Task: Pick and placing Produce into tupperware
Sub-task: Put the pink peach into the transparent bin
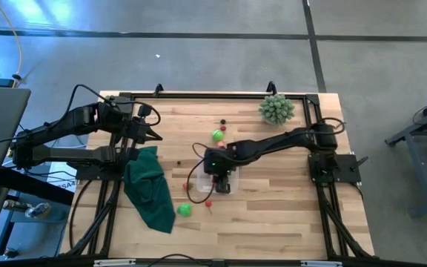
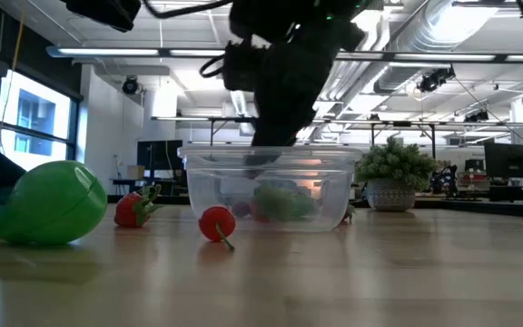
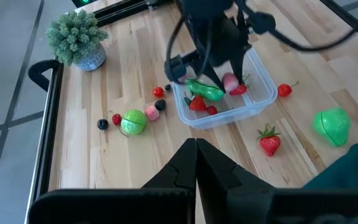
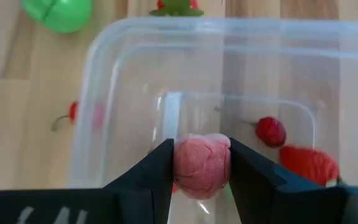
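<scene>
Held piece: a pink, rounded toy fruit (image 4: 202,165) with a faintly lobed surface, clamped between the two dark fingers of the right gripper (image 4: 201,168).
Right gripper: over the middle of the table, directly above the open tupperware (image 1: 222,183), fingers closed on the pink fruit; the fruit hangs over the container's inside.
Tupperware: small, clear, square with rounded corners (image 3: 263,99), standing upright on the wooden table (image 1: 288,215), no lid on it.
Inside it: an elongated green piece (image 3: 205,90), a strawberry (image 3: 197,103), a small red round piece (image 3: 211,110) and another red piece (image 3: 238,89) near the gripper.
Outside, near it: a strawberry (image 3: 269,141) and a stemmed red cherry-like piece (image 3: 284,89) just beside the walls; a large bright green fruit (image 3: 332,124) near the dark green cloth (image 1: 150,189).
Farther side: a green round piece (image 3: 133,122), a pink piece (image 3: 151,112), small red and dark pieces scattered close together.
Left gripper: fingers pressed together, empty (image 3: 196,152), at the left side of the table above the cloth.
Potted plant: pale green, spiky (image 1: 276,109), at the far right corner of the table.
</scene>
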